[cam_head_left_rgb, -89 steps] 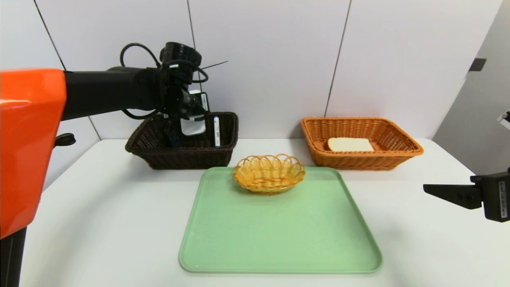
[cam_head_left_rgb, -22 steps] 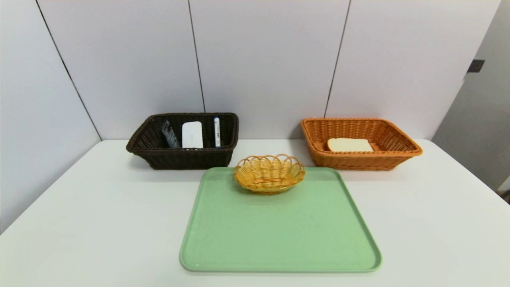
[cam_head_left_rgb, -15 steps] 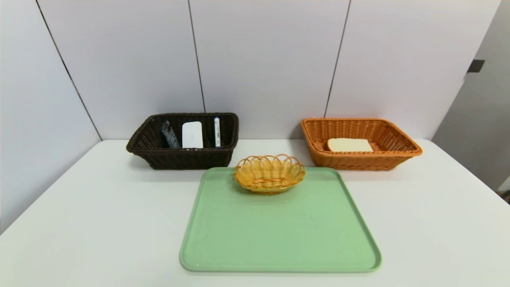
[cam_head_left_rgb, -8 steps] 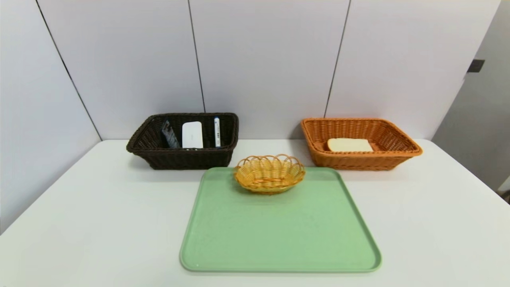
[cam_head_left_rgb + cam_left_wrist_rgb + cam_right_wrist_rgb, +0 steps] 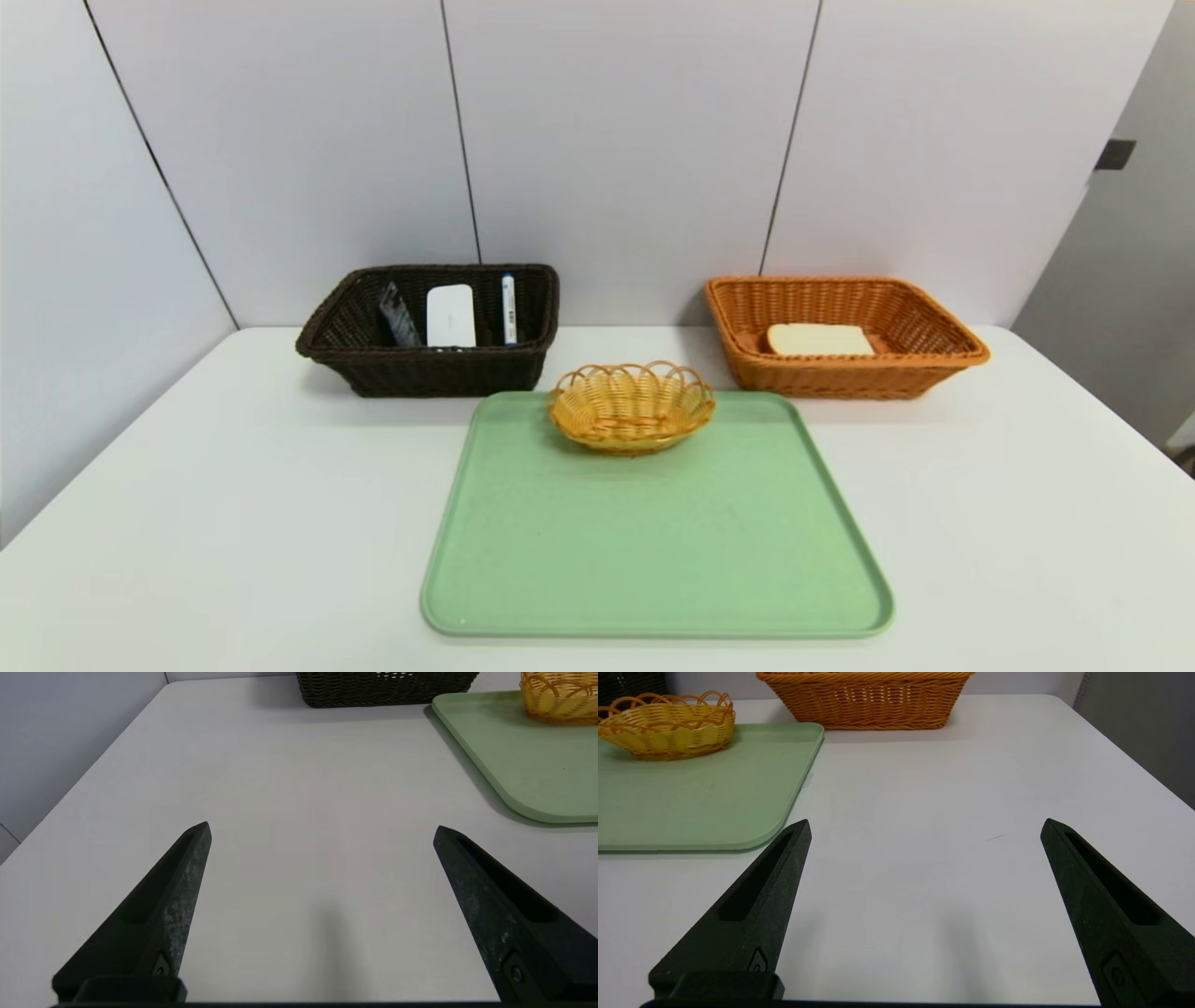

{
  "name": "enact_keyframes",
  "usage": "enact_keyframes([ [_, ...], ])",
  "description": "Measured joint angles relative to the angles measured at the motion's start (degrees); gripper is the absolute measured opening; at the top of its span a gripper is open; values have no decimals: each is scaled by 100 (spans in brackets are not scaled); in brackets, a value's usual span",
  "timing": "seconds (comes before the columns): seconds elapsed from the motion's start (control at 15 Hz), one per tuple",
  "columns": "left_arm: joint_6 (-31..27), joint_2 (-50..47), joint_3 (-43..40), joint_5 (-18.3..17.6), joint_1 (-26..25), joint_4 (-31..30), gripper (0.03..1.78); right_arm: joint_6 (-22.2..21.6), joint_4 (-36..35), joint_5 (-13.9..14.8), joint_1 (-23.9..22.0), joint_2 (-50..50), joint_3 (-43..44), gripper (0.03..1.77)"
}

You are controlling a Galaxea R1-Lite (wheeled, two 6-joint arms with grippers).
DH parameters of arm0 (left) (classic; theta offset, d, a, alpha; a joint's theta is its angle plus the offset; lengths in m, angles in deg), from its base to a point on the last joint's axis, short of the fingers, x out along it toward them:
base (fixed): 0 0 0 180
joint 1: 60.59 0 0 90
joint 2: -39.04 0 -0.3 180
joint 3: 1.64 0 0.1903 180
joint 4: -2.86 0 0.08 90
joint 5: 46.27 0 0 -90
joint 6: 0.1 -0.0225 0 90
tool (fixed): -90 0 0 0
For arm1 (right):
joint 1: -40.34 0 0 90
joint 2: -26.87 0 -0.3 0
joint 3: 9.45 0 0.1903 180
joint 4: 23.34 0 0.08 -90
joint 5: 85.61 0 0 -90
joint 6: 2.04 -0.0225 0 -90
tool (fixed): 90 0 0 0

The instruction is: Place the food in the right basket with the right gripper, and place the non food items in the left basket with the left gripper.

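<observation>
Both grippers stood wide apart at the jaws with nothing between them: the left gripper [image 5: 322,833] over the near left part of the table [image 5: 327,788], the right gripper [image 5: 927,828] over the near right part. Neither showed in my head view. That was the change I noted: 5.9 seconds earlier the left arm had been reaching over the dark basket, with the white case at its gripper, and part of the right gripper had shown at the table's right side. With both arms drawn back and the case left behind, I judged the sorting finished.

Nearest the grippers lay the green tray [image 5: 653,551], and at its far edge sat the small yellow basket [image 5: 632,434], which I saw nothing in and had no call to use. Farther out on the left, the dark brown basket [image 5: 448,373] held 3 non-food things: the dark packet [image 5: 399,315] leaning on the left, the white case [image 5: 451,317] propped in the middle, and the marker [image 5: 509,310] with its blue cap up, to the right. Across from it, the orange basket [image 5: 840,378] held the 1 slice of bread [image 5: 820,340], toward its left side. I judged that no further pick was called for, only keeping both arms clear of the baskets.
</observation>
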State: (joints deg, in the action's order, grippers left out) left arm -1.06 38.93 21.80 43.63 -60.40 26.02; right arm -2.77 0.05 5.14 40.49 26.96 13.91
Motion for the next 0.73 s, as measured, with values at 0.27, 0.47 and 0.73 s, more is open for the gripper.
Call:
enact_keyframes([
  [0.27, 4, 0, -7, 0, 0, -4, 169, -72, -10, 46, 0, 0, 0, 170],
  [0.47, 2, 0, -7, 2, 0, -1, 169, -80, -10, 46, 0, 0, 0, 170],
  [0.73, 4, 0, -7, 0, 0, -1, 169, -76, -13, 46, -9, -2, 0, 170],
])
